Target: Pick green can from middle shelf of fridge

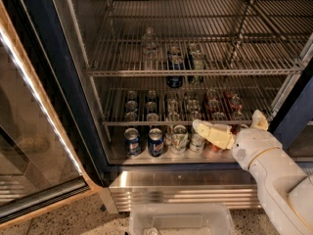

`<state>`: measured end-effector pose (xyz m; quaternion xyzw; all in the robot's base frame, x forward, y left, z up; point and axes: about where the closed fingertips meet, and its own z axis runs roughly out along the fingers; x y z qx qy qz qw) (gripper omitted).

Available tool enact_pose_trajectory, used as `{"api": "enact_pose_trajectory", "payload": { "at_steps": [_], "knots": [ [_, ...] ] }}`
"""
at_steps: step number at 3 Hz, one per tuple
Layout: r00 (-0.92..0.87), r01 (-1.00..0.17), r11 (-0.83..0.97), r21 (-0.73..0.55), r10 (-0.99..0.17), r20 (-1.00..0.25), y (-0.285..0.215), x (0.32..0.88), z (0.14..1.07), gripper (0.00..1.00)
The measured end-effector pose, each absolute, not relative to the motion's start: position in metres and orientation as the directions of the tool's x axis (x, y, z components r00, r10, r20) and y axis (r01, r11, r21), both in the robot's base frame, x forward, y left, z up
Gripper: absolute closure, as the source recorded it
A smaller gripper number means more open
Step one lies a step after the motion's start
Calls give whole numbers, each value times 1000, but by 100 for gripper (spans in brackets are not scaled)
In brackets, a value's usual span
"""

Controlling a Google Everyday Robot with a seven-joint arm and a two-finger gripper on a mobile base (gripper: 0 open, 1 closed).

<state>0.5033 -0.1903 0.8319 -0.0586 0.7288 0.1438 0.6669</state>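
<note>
The green can (197,61) stands on the middle shelf (122,73) of the fridge (73,82), right of centre. A dark blue can (174,71) is next to it on its left. My gripper (196,127) points left on the end of the white arm (264,155), which comes in from the lower right. It is about level with the front bar of the middle shelf and in front of the cans on the fridge floor. It is apart from the green can.
A clear bottle (149,43) stands on the middle shelf. Several cans stand below the middle shelf. Two blue cans (132,141) and a white printed can (179,138) stand on the floor. The glass door (29,131) is open at left. A clear bin (181,219) lies below the steel base (186,190).
</note>
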Motion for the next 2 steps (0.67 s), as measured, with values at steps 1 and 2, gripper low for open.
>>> {"api": "enact_pose_trajectory", "payload": {
  "at_steps": [1, 2],
  "knots": [
    [-97, -275, 953, 130, 108, -989, -190, 504, 832, 0],
    [-60, -239, 962, 130, 120, -991, -199, 510, 832, 0]
  ]
}}
